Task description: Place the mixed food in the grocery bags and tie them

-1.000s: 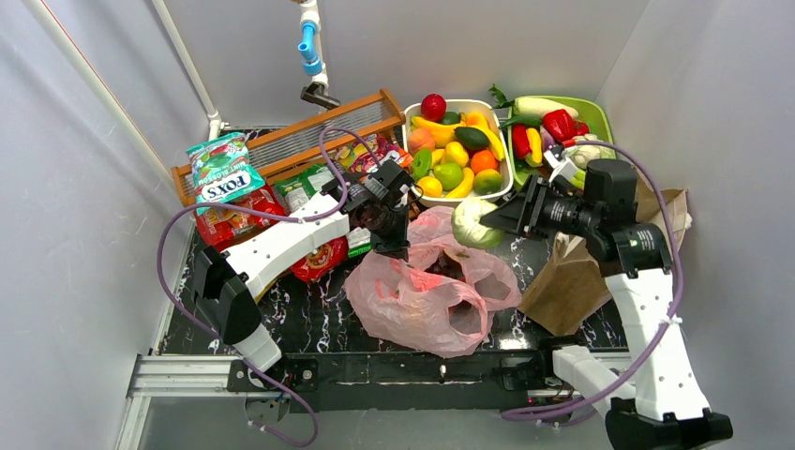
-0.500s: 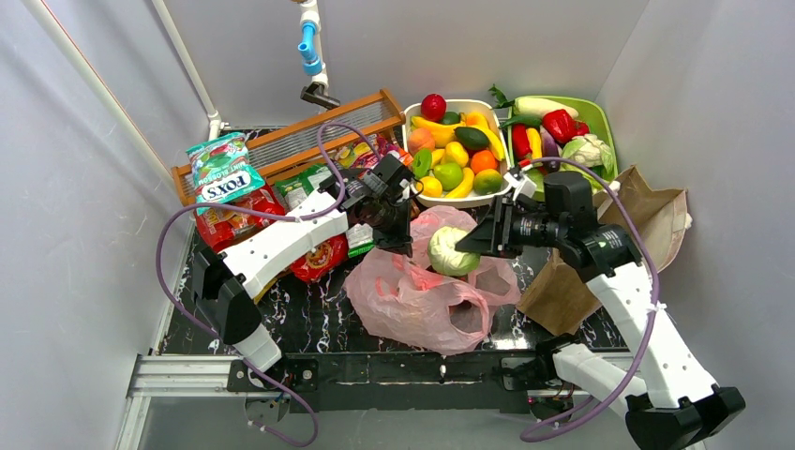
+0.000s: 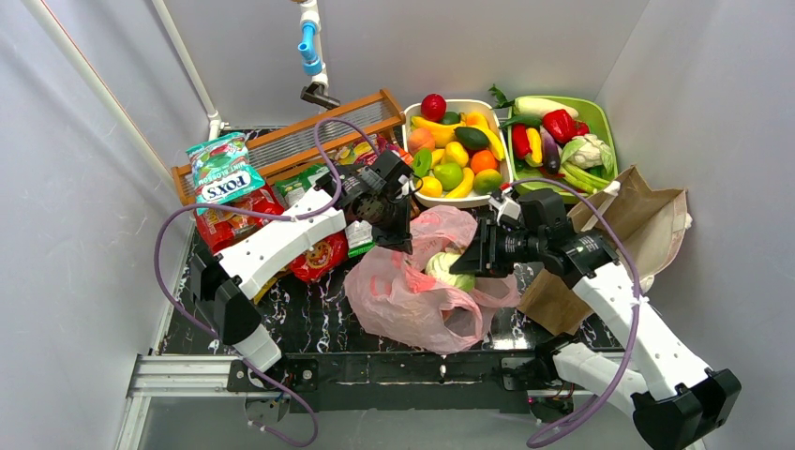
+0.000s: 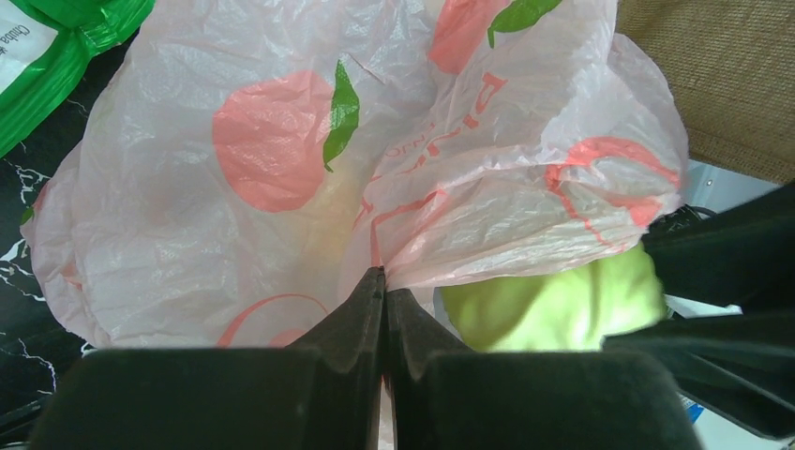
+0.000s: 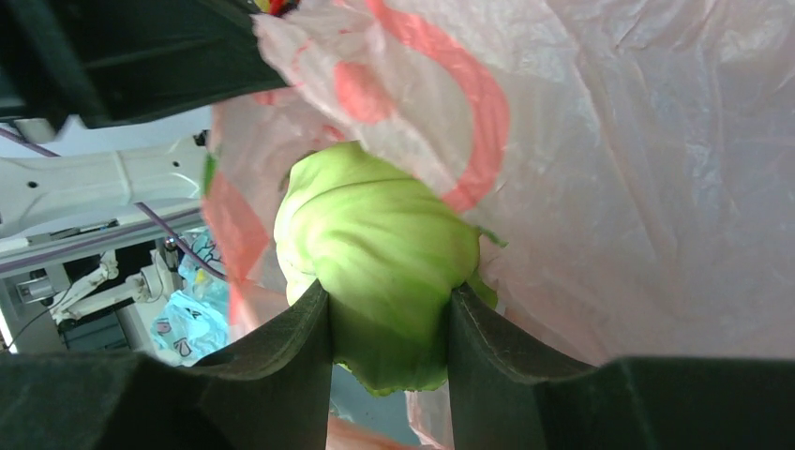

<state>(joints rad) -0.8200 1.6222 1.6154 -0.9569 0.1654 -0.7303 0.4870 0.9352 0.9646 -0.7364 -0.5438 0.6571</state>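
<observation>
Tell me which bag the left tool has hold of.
The thin pink plastic bag, its film pinched in the shut left tool. The brown paper bag sits apart on the right, clear of that tool.

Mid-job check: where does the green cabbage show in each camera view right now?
Top external: cabbage at centre, at the pink bag mouth, in the right gripper.
Left wrist: lower right, under the bag's edge.
Right wrist: centre, in front of the bag film.
Shared landmark: the pink bag.
</observation>
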